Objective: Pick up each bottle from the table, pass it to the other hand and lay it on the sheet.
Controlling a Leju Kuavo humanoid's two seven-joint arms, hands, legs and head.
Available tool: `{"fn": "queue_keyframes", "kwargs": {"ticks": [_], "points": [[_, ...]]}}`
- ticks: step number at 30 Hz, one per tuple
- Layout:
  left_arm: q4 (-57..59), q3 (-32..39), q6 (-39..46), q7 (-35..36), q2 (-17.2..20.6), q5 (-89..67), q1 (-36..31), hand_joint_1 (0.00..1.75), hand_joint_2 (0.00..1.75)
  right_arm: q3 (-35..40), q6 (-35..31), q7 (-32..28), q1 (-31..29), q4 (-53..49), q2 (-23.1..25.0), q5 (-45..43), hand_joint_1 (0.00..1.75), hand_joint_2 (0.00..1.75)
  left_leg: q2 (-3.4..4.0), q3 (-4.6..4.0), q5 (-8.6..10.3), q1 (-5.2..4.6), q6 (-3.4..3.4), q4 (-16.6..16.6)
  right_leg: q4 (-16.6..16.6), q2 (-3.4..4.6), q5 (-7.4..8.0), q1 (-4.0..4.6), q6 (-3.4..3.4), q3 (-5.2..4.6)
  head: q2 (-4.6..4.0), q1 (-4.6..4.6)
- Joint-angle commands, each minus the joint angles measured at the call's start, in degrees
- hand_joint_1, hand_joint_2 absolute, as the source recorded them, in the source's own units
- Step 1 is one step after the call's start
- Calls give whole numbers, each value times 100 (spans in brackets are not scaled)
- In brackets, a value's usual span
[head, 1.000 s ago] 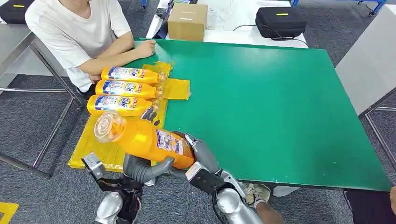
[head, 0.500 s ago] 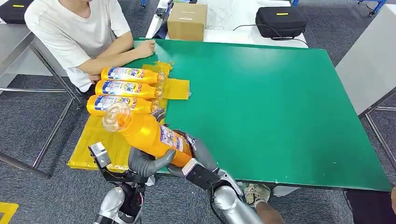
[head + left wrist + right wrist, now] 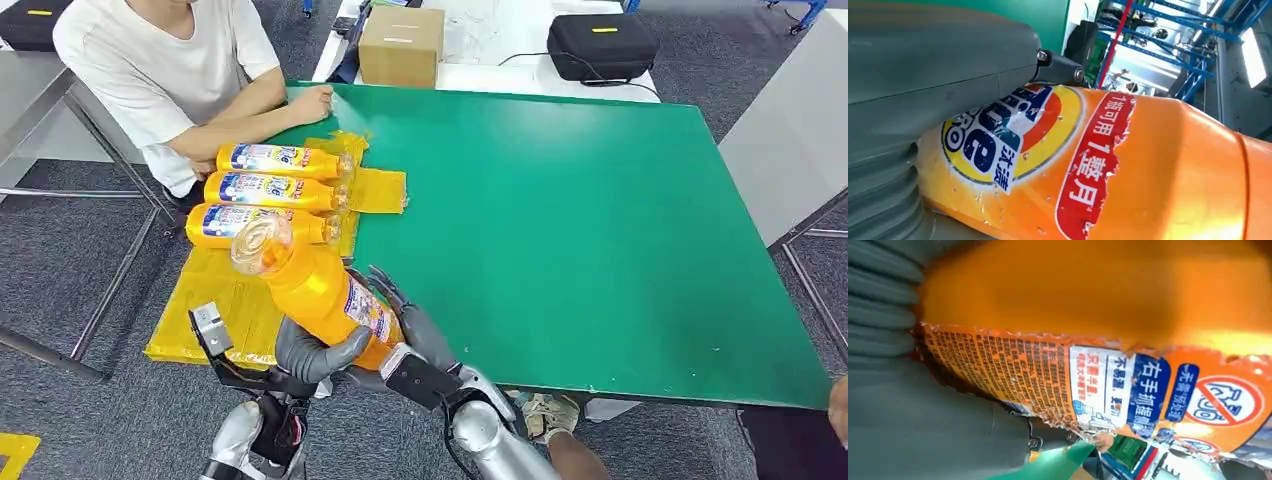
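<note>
In the lower left of the head view, an orange bottle (image 3: 320, 295) was held up at a slant over the near edge of a green table (image 3: 600, 230), its clear cap end pointing toward the upper left. The left hand (image 3: 312, 355) wrapped its grey thumb and fingers around the bottle's base from below. The right hand (image 3: 410, 325) lay against the bottle's labelled side with dark fingers (image 3: 385, 290) spread along it, letting go of it. The left wrist view showed the thumb pressed on the round blue and yellow label. Just beyond the cap, three more bottles (image 3: 265, 190) lay side by side on a yellow sheet (image 3: 235, 310) at the table's left edge. A person (image 3: 170, 70) in a white shirt sat at the upper left, one arm resting on the table near the sheet. A cardboard box (image 3: 402, 45) and a black case (image 3: 600, 45) sat past the far edge
</note>
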Motion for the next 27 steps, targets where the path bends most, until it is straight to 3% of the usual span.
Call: {"fn": "queue_keyframes", "kwargs": {"ticks": [1,6,10,14,18,23,27], "points": [[281,178,534,-181,235,-715,-155,175,175,-331,-357,15,94,-93,36,-114,0,0,3,35,-13,5,-9,-5,-3,3,-12,5,-12,33,0,2],[382,323,2723,-751,599,-3366,-787,175,175,-1022,-1278,-568,423,-741,184,-550,0,0,-10,17,-3,3,-8,-4,0,-10,-7,3,-10,18,0,2],[407,588,3265,-749,897,-4240,-972,175,175,-1740,-2126,-761,542,-1070,164,-759,0,0,-5,23,-5,4,-11,-2,3,-4,-10,5,-13,20,0,-2],[637,845,3247,-687,1023,-4454,-1076,175,175,-2173,-2171,-921,644,-1044,121,-1080,0,0,-7,29,-3,6,-9,-8,-4,-6,-7,5,-10,27,0,0],[1130,784,4003,-651,1144,-5706,-1206,175,175,-2318,-2099,-942,752,-1098,130,-1160,0,0,-9,30,-5,6,-10,-7,-3,-10,-11,5,-12,30,0,2],[2821,560,4569,-10,1524,-7587,-1655,175,175,-2250,-1677,-942,753,-844,159,-1209,0,0,-2,38,-3,3,-11,-13,-6,-2,-8,3,-12,34,0,0],[3321,648,4769,-183,1530,-7631,-1839,175,175,-2197,-1653,-942,751,-826,150,-1198,0,0,-2,38,-4,6,-13,-11,-4,-2,-8,6,-14,31,0,2]]}}
